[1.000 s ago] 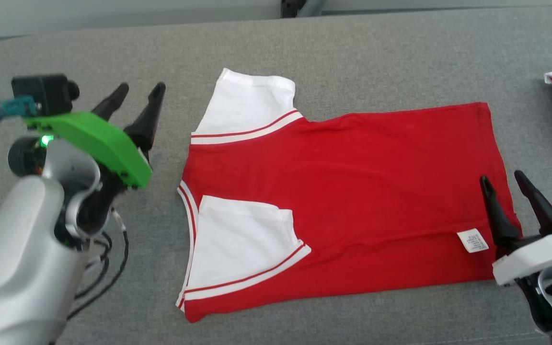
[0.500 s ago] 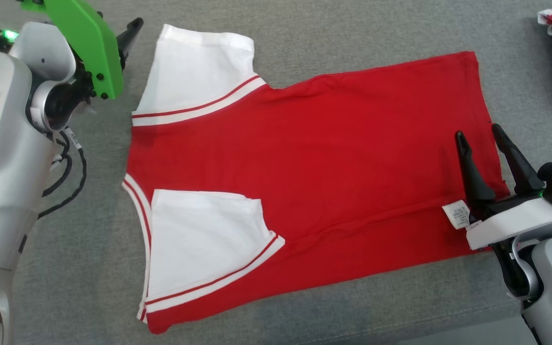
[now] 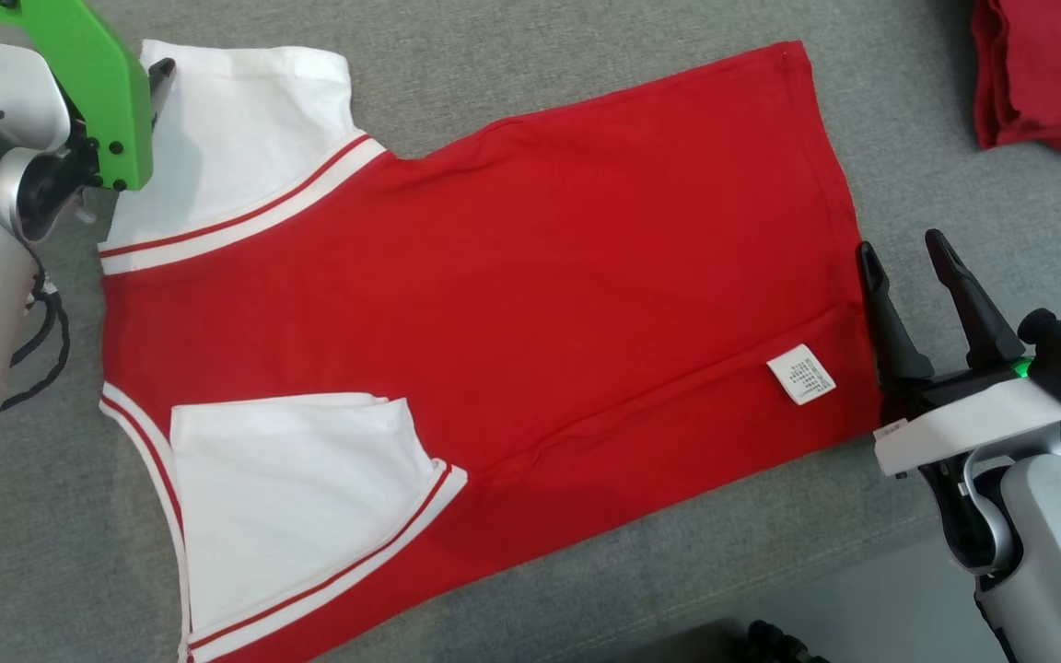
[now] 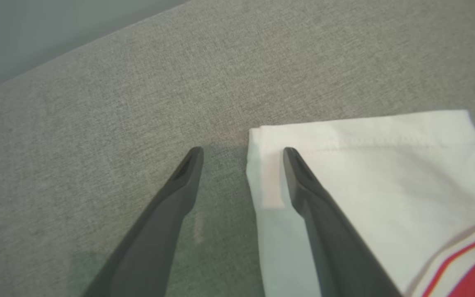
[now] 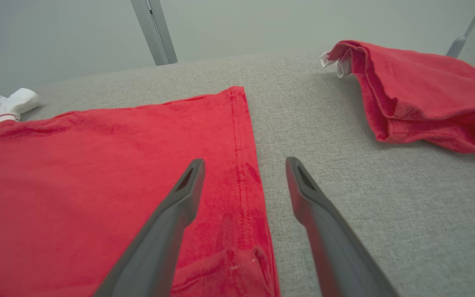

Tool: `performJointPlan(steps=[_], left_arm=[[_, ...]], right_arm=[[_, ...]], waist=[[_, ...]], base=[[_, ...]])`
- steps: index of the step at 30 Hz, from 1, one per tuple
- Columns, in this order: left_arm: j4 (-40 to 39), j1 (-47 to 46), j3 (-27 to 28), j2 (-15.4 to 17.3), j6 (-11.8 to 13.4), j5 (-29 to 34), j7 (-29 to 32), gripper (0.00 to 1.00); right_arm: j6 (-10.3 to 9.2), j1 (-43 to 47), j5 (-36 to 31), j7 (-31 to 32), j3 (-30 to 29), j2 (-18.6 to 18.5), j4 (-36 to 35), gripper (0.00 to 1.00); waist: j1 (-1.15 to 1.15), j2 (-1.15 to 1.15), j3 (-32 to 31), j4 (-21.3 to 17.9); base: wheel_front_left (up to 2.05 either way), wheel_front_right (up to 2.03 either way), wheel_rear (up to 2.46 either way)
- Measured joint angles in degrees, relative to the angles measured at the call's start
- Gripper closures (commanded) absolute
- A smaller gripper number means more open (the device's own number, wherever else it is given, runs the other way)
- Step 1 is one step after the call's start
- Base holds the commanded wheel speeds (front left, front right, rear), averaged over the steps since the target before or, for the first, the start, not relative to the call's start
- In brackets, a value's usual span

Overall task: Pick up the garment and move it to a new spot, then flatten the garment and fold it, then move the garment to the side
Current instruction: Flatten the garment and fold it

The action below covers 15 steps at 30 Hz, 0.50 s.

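Surface: a grey fabric table [image 3: 586, 83] was seen beneath everything.
Task item: the garment [image 3: 540, 276], red with white trim, was laid flat mid-table.
Left side: the left gripper [image 4: 241, 154] was spread wide, astride a sleeve [image 4: 377, 173] corner.
Right side: the right gripper [image 3: 902, 244] was spread wide at the hem [image 5: 237, 136], nothing held.
Far right: a folded red cloth [image 3: 1037, 74] was set well apart.

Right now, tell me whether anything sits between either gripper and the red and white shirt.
Nothing visible does. The open left gripper straddles the edge of the white sleeve, and the open right gripper straddles the red hem of the shirt. The folded red garment lies apart, off to the right.
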Motion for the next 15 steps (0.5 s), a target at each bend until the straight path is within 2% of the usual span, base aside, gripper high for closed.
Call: performJointPlan(steps=[10,12,13,15], left_arm=[[2.9,-1.9,-1.9,1.0,-0.2,-1.2,1.6,0.00],[2.8,-2.1,-2.4,1.1,-0.2,-1.6,2.3,0.38],[2.8,-2.1,-2.5,1.2,-0.2,-1.7,2.5,0.50],[2.5,-2.1,-3.0,1.1,-0.2,-2.4,3.7,0.64]], right_arm=[[0.00,0.1,0.0,0.0,-0.2,0.9,0.1,0.00],[-0.01,0.1,-0.1,0.0,-0.5,0.8,0.1,0.00],[-0.01,0.1,-0.3,0.0,-0.6,0.8,0.1,0.00],[0.00,0.1,-0.5,0.0,-0.9,0.6,0.1,0.00]], waist=[[-0.01,0.00,1.4,-2.9],[-0.01,0.00,1.3,-2.9],[-0.01,0.00,1.3,-2.9],[-0.01,0.00,1.2,-2.7]], base=[[0.00,0.00,0.00],[0.00,0.00,0.00],[0.00,0.00,0.00],[0.00,0.00,0.00]])
